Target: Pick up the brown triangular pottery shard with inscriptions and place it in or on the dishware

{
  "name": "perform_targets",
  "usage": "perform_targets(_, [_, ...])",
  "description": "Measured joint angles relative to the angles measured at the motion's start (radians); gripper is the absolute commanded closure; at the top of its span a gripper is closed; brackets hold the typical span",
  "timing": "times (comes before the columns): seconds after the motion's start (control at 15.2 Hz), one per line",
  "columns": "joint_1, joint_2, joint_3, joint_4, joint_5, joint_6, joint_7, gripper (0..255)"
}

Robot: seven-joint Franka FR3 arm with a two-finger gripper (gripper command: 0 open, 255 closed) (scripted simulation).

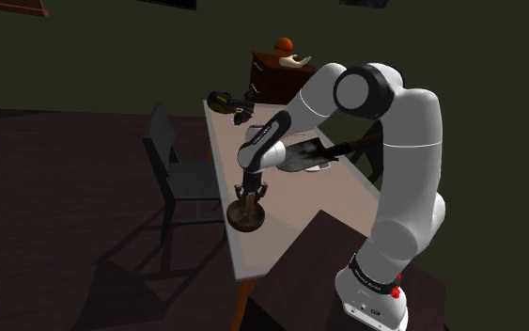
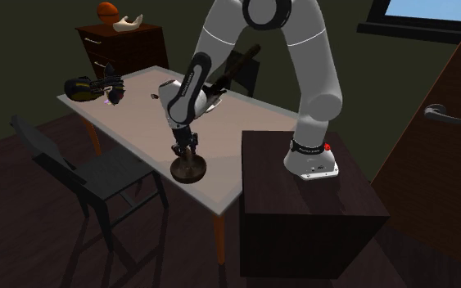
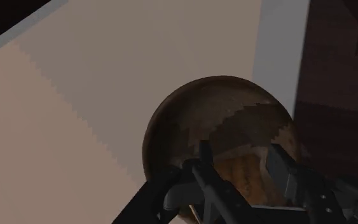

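Shoulder view: gripper (image 1: 247,198) pointing down, just above the bowl (image 1: 245,220); the bowl stands on the table (image 1: 347,193), near its edge. Second exterior view: gripper directly over the bowl, chair (image 2: 97,173) beside the bowl. Wrist view: fingers clasp the brown shard (image 3: 244,179) between them, held over the bowl's hollow.

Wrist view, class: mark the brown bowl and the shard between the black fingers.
brown bowl (image 3: 199,111), wrist view, bare inner surface.
shard (image 3: 241,173), wrist view, middle of its paler brown face.
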Motion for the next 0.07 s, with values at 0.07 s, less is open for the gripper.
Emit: perform_targets(0.07, [0.001,0.014,0.0,0.008,0.0,0.006,0.0,255])
